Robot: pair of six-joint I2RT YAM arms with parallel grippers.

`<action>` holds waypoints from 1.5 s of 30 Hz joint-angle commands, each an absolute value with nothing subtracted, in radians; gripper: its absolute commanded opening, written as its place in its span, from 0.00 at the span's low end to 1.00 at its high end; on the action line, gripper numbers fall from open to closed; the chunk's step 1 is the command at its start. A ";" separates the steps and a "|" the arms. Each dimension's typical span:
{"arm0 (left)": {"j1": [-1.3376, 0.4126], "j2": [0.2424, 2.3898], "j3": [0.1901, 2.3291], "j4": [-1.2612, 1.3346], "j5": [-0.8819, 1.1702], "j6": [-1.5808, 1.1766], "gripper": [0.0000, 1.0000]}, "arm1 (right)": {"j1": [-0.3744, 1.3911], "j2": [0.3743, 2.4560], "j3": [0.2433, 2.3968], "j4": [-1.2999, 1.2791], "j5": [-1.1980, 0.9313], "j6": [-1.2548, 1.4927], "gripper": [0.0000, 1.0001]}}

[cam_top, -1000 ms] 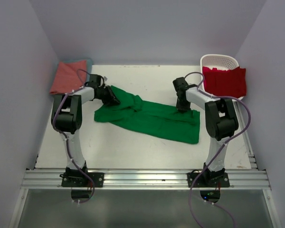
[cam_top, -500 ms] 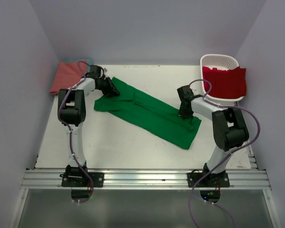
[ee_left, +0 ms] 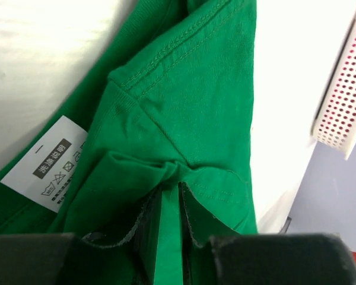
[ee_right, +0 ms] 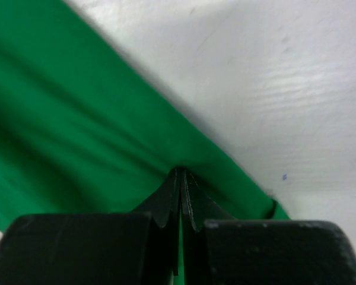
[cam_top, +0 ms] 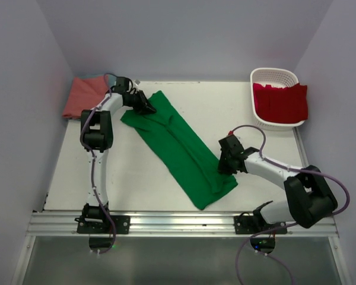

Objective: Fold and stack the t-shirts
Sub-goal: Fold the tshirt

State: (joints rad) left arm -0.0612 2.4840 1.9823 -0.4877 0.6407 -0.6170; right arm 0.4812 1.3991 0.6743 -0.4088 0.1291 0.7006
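A bright green t-shirt (cam_top: 181, 148) lies stretched in a long diagonal band from the back left to the near middle of the table. At its far end my left gripper (cam_top: 147, 108) is shut on a fold of the green cloth (ee_left: 184, 107) beside a white care label (ee_left: 44, 161). My right gripper (cam_top: 225, 166) is shut on the shirt's near right edge (ee_right: 77, 136), low over the table. A salmon-pink t-shirt (cam_top: 83, 95) lies folded at the back left corner. A red t-shirt (cam_top: 282, 101) hangs over the basket.
A white lattice basket (cam_top: 274, 77) stands at the back right, its wall also showing in the left wrist view (ee_left: 344, 95). Grey walls close in the table on three sides. A metal rail (cam_top: 178, 222) runs along the near edge.
Both arms have swung the green shirt round: the left gripper moved back and right, the right gripper came toward the near edge, and the shirt turned from a near-level band to a steep diagonal.
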 commanded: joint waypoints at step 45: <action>-0.170 1.525 1.027 0.034 0.511 -0.586 0.47 | 0.661 1.568 1.274 -0.436 0.326 0.512 0.84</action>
State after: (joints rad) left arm -0.1326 1.6630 1.1469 0.0208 0.5743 -0.5945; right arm 0.7368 1.4559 1.1965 -0.5522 0.4301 0.6132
